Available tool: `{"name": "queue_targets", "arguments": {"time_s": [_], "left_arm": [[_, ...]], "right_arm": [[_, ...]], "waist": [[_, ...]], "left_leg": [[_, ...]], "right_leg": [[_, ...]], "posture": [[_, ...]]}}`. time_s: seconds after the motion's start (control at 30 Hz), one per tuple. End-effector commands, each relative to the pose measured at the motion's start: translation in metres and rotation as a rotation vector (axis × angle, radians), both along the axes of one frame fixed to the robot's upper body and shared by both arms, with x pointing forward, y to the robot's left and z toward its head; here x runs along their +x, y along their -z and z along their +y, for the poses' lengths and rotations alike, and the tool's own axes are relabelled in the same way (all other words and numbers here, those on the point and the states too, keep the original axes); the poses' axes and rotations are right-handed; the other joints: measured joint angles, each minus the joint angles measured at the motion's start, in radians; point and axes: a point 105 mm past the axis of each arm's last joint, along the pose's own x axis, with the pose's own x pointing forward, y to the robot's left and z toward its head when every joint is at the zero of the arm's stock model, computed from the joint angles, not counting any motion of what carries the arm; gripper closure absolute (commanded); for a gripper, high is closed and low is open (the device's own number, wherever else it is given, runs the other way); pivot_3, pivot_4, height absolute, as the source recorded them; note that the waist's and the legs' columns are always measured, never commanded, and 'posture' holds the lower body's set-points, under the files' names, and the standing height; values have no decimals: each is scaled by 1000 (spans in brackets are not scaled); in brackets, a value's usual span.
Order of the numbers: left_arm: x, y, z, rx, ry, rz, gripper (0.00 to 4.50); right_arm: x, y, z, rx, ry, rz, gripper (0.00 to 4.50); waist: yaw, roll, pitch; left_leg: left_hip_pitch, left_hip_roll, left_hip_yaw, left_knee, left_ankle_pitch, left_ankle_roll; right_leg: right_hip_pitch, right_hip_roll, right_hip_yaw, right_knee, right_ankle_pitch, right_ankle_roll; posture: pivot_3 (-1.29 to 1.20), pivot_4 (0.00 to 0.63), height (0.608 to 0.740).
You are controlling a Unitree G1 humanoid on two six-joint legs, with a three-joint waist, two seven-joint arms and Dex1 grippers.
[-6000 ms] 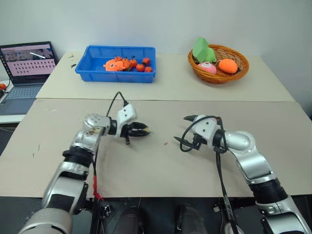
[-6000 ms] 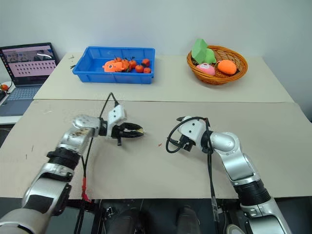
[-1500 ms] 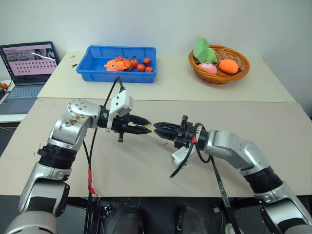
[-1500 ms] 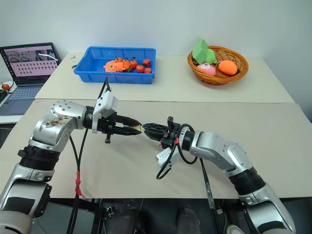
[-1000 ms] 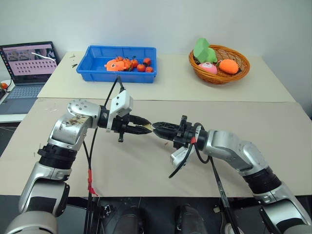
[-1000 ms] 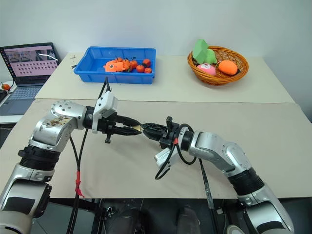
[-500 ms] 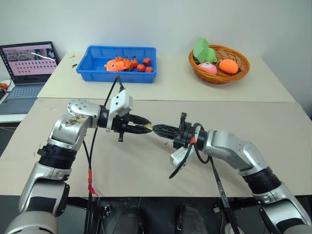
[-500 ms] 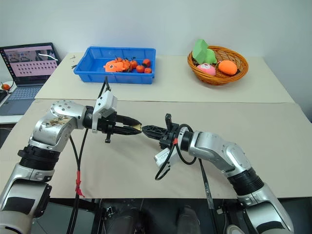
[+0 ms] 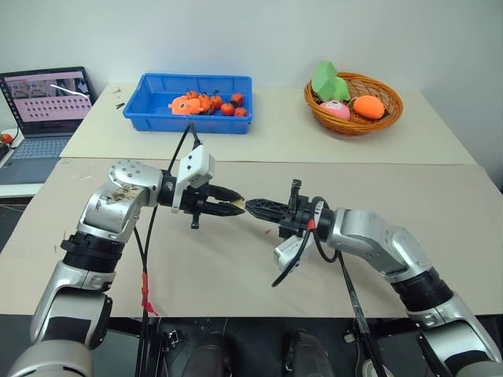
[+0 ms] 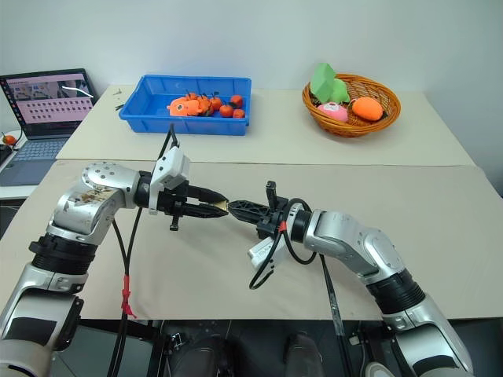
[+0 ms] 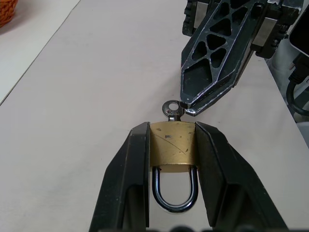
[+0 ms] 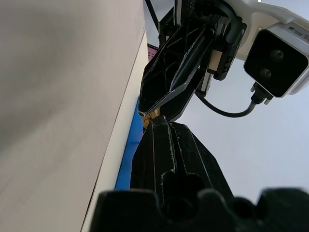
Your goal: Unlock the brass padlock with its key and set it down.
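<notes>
Small squarish brass padlock (image 11: 172,143) with silver shackle, clamped in left pincer (image 11: 171,193) above beige tabletop (image 9: 236,267), keyhole end outward for access. Tiny silvery ring-headed key (image 11: 172,109) seated there, head pinched by closed right pincer (image 11: 186,105), probably for turning.

No lettering is legible on anything here.

Light: your head views are bright and even; no hard source shows
Shadows: you get only soft, faint ones on the table (image 9: 236,271) under the arms
Glare: small sheen on the padlock (image 11: 173,144) in your left wrist view
Focus: padlock and key (image 11: 172,109) sharp; near finger bases blur
Right wrist view: pale background washed out; black fingers (image 12: 166,145) lose detail
</notes>
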Motion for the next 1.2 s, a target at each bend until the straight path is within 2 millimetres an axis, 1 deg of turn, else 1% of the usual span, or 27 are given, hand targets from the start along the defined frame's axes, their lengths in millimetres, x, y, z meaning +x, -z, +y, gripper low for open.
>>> {"name": "queue_targets", "arguments": {"time_s": [0.03, 0.07, 0.1, 0.17, 0.23, 0.47, 0.63, 0.87, 1.0, 1.2], "left_arm": [[-1, -9, -2, -4, 11, -31, 3646], [-1, -9, -2, -3, 11, -31, 3646], [-1, -9, -2, -3, 11, -31, 3646], [-1, -9, -2, -4, 11, -30, 3646], [-1, -9, -2, -3, 11, -30, 3646], [0, -9, -2, -4, 10, -32, 3646], [0, -8, -1, -2, 6, -34, 3646], [0, -7, 0, -5, -2, -32, 3646], [-1, -7, 1, -9, -5, -29, 3646], [-2, -8, 3, -4, -9, -31, 3646]], "right_arm": [[-1, -19, 0, 48, -5, -52, 4201], [-1, -19, 0, 53, -7, -48, 3906], [-1, -20, 0, 56, -7, -47, 3710], [-1, -20, 0, 58, -7, -52, 2892], [-1, -20, 0, 53, -4, -59, 2290], [0, -18, -1, 43, 0, -56, 2290], [-3, -17, -3, 42, -4, -47, 2290], [-11, -26, -1, 66, -15, -37, 2290], [-10, -29, -5, 66, 1, -40, 2290], [-6, -21, -13, 40, 26, -40, 2290]], "waist": [[0, 0, 0], [0, 0, 0], [0, 0, 0], [0, 0, 0], [0, 0, 0], [0, 0, 0], [0, 0, 0], [0, 0, 0], [0, 0, 0], [1, 0, 0]], "left_leg": [[0, 0, 0, 0, 0, 0], [0, 0, 0, 0, 0, 0], [0, 0, 0, 0, 0, 0], [0, 0, 0, 0, 0, 0], [0, 0, 0, 0, 0, 0], [0, 0, 0, 0, 0, 0], [0, 0, 0, 0, 0, 0], [0, 0, 0, 0, 0, 0], [0, 0, 0, 0, 0, 0], [0, 0, 0, 0, 0, 0]], "right_leg": [[0, 0, 0, 0, 0, 0], [0, 0, 0, 0, 0, 0], [0, 0, 0, 0, 0, 0], [0, 0, 0, 0, 0, 0], [0, 0, 0, 0, 0, 0], [0, 0, 0, 0, 0, 0], [0, 0, 0, 0, 0, 0], [0, 0, 0, 0, 0, 0], [0, 0, 0, 0, 0, 0], [0, 0, 0, 0, 0, 0]], "posture": [[0, 150, 684], [0, 150, 684], [0, 150, 684], [0, 150, 684], [0, 150, 684], [0, 150, 684], [0, 150, 684], [0, 150, 684], [0, 150, 684], [0, 150, 684]]}}
